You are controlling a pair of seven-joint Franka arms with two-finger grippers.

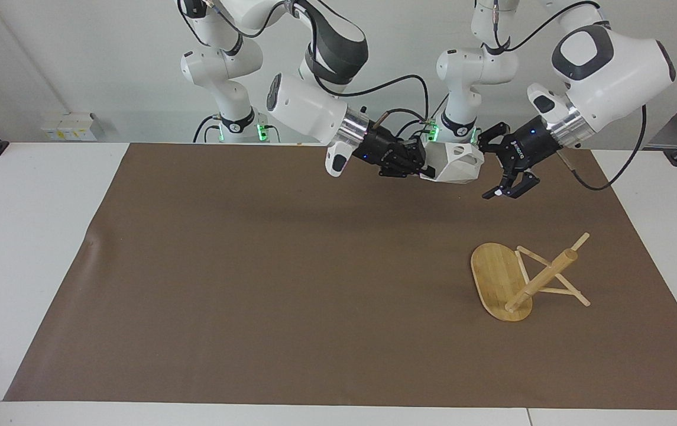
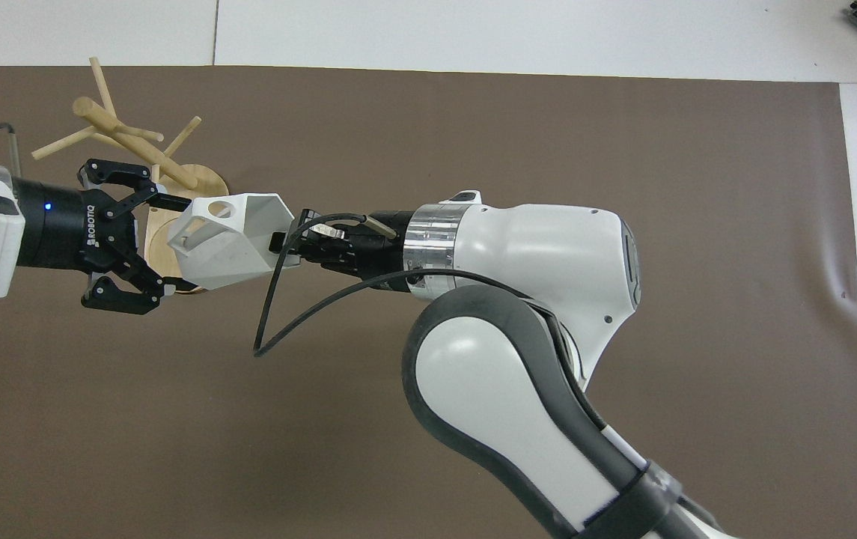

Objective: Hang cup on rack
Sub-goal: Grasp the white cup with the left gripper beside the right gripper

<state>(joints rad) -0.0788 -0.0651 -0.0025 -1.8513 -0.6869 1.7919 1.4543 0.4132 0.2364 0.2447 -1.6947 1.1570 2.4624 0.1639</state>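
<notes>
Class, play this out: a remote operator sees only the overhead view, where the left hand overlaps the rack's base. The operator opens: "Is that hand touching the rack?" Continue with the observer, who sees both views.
Observer: No. In the facing view the left hand hangs in the air, well clear of the rack, which stands alone on the mat.
Operator: Is the cup resting on the mat?
Observer: No. The cup is held up in the air by the right hand, shut on its rim end, close to the open left hand.
</notes>
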